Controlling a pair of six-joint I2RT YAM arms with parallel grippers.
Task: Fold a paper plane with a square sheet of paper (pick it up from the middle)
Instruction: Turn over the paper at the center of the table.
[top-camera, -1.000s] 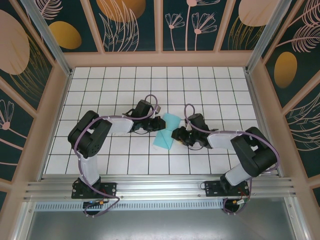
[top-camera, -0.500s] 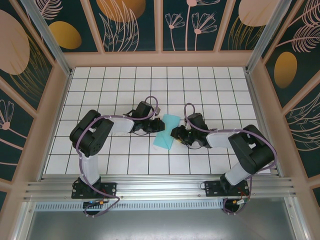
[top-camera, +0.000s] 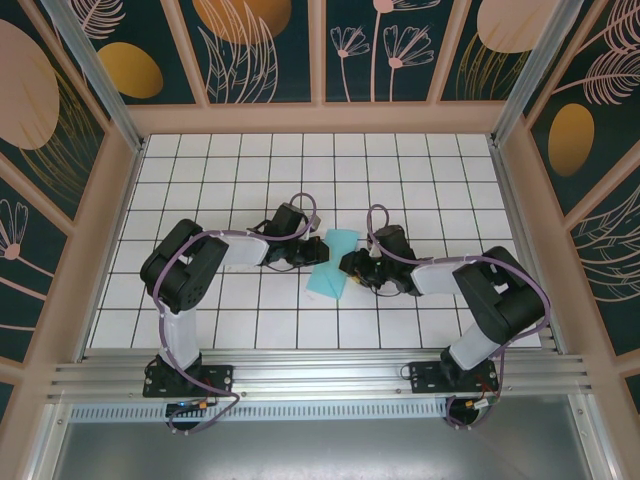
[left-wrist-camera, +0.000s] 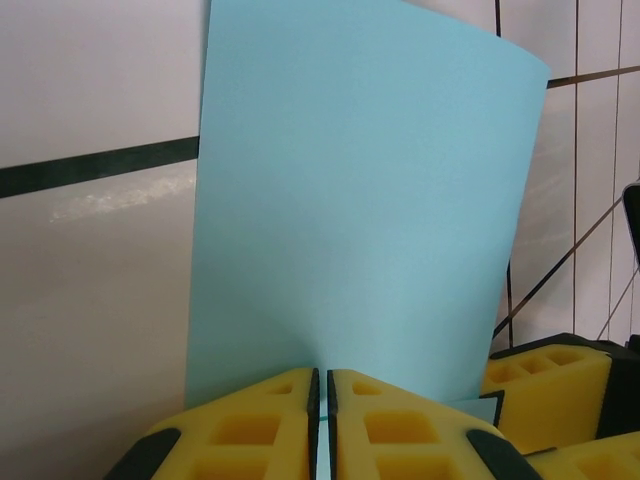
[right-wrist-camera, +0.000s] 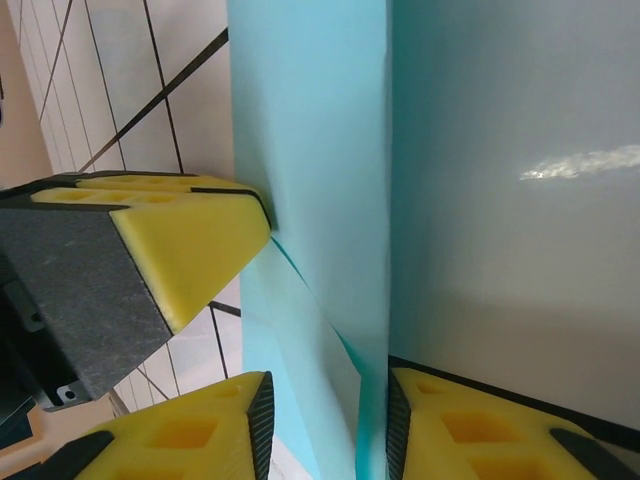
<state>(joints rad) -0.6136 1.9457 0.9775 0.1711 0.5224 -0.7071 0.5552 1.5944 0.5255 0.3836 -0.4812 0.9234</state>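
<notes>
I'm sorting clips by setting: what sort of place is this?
Probably a lab robot cell: a white tiled table boxed in by leaf-patterned panels, left arm and right arm bolted to an aluminium rail.

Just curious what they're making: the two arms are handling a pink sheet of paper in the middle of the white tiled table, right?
Not pink: the sheet of paper is light turquoise-blue, as the top external view shows. The rest holds: it sits in the middle of the white tiled table, between the left gripper and the right gripper.
</notes>
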